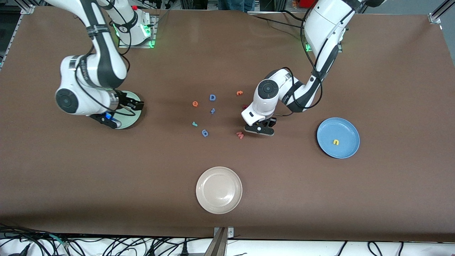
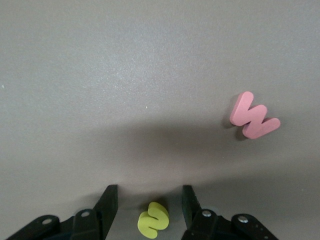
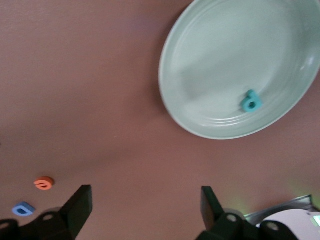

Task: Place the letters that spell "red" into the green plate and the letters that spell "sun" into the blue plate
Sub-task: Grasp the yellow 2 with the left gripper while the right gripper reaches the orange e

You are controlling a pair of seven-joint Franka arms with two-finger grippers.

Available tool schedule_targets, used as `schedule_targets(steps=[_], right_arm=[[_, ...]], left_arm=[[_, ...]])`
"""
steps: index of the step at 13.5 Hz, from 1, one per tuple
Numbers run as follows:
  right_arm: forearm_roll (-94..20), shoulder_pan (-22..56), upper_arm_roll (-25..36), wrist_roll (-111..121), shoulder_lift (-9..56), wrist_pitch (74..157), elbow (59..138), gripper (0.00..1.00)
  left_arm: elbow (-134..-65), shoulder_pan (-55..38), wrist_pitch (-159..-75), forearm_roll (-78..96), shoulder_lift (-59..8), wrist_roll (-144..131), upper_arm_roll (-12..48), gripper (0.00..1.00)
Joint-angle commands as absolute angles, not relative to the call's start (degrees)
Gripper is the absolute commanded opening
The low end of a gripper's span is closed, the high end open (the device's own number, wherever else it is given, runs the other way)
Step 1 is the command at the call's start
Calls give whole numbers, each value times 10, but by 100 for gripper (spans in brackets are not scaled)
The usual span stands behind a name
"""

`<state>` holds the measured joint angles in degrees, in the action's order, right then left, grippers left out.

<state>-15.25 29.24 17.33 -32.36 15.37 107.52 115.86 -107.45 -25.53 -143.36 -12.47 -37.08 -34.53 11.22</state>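
1. The left hand (image 2: 150, 200) is low over the middle of the bench (image 1: 391, 89), its fingers (image 2: 107, 205) partly spread with gaps either side of the yellow "s" (image 2: 153, 220), which lies on the bench between them; they do not grip it.
2. Just beside that hand, toward the right arm's end, lies the pink "w" (image 1: 240, 134), seen flat on the bench in the left wrist view.
3. The right hand (image 3: 145, 207) hangs over the bench at the green plate (image 1: 133, 119), its fingers (image 3: 80, 205) spread wide and holding nothing.
4. The green plate sits toward the right arm's end of the bench, and the teal "d" (image 3: 251, 101) lies inside it near the rim.
5. In the middle of the bench lie the orange "e" (image 1: 195, 104), the teal "r" (image 1: 194, 124), the blue "D" (image 1: 212, 97), the orange "t" (image 1: 239, 93) and two small blue pieces (image 1: 205, 133).
6. The blue plate (image 1: 346, 129) sits toward the left arm's end, with a yellow "u" (image 1: 336, 142) in it.
7. A beige plate (image 1: 219, 190) stands near the bench edge closest to the front camera.
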Motion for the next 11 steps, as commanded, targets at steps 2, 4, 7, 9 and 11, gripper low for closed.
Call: schedule_targets(steps=[2,4,7,9,11], right_arm=[[-161,312,114,-451,167,1138,1154,98],[-161,327,100,-499,182,1178,1155,98],[-162,373,94,-572,216,1247,1155,97],[-162,398,94,-606,244,1301,1154,96],[-162,418,94,-627,270,1338,1154,96]], left_arm=[[-1114,-258,-1437,-145,-347,-361,117,61],[-1114,-258,-1437,-145,-347,-363,118,61],[-1113,-258,-1438,-144,-347,-365,118,59],[-1111,-258,-1438,-144,-349,-373,118,56],[-1111,-258,-1449,-144,-351,-381,118,45]])
